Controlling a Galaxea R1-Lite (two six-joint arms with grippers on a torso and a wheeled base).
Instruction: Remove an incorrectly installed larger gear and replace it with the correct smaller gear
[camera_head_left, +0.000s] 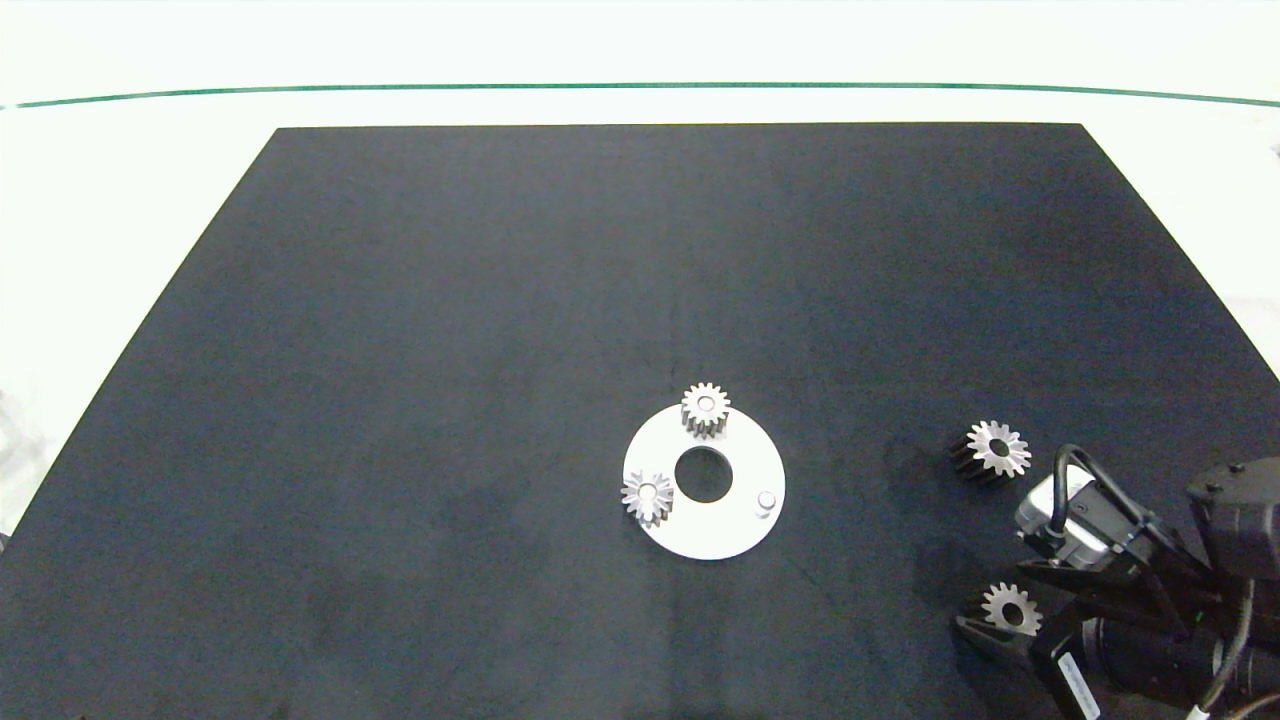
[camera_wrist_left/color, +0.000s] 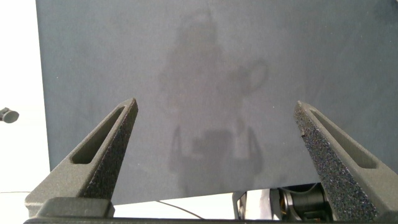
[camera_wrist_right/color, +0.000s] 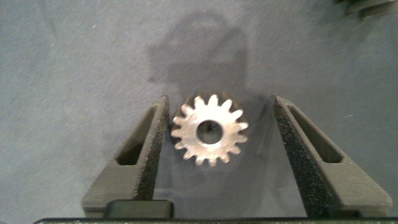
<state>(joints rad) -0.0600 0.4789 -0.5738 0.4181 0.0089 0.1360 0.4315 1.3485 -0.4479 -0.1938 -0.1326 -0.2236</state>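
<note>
A black mat (camera_head_left: 500, 350) is covering most of a white table (camera_head_left: 140, 180), and a thin green line is running across the table's far side. Near the middle of the mat a white ring-shaped plate (camera_head_left: 735, 530) is lying flat, with a round hole at its centre. Two small gears are sitting on it: one (camera_head_left: 705, 408) at its far edge and one (camera_head_left: 647, 496) at its left edge. A short bare peg (camera_head_left: 767, 500) is standing on the plate's right part.

The larger gear (camera_head_left: 996, 449) is lying on the mat well to the right of the plate, flat, with its dark side showing.

The right gripper (camera_head_left: 1010, 625) is reaching in at the mat's near right corner. Its fingers (camera_wrist_right/color: 152, 158) are spread open around the smaller gear (camera_wrist_right/color: 209, 130), which is lying flat on the mat between them. One finger is just beside the gear's teeth, perhaps touching; the other is standing clear of it.

The left gripper (camera_wrist_left/color: 214, 162) is hovering over a bare part of the mat near its edge, with its fingers wide apart and nothing between them. It is outside the overhead view.
</note>
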